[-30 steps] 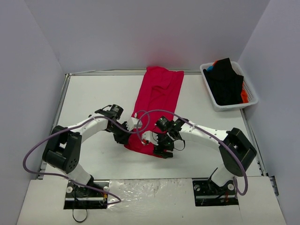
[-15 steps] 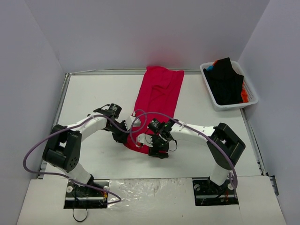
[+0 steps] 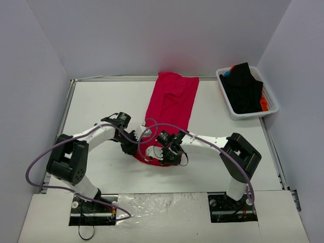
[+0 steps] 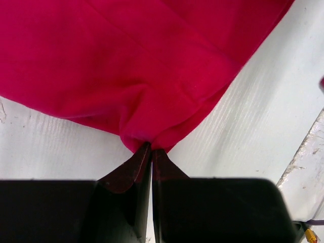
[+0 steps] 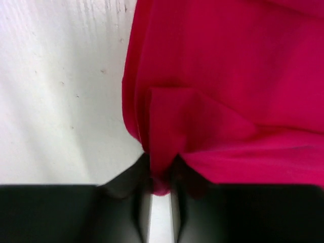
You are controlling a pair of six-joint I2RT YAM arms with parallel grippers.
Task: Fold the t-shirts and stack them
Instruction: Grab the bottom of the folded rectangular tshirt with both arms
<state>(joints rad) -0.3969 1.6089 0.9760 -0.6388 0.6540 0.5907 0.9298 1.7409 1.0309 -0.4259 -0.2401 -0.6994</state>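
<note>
A crimson-red t-shirt (image 3: 171, 101) lies folded into a long strip down the middle of the table, its far end at the back edge. At the shirt's near left corner my left gripper (image 3: 135, 146) is shut on the cloth; in the left wrist view the red t-shirt (image 4: 136, 76) bunches into the closed fingertips of that gripper (image 4: 151, 148). My right gripper (image 3: 163, 156) sits at the near right corner, and in the right wrist view a fold of the red t-shirt (image 5: 228, 86) is pinched between the fingers of the right gripper (image 5: 161, 177).
A white slatted basket (image 3: 271, 104) at the back right holds more t-shirts, mostly black (image 3: 243, 91) with orange and blue showing. Grey walls close in the table on three sides. Purple cables loop over both arms.
My right arm has slid left along the shirt's near edge and its gripper has closed on the cloth. The left gripper has kept its hold in place.
</note>
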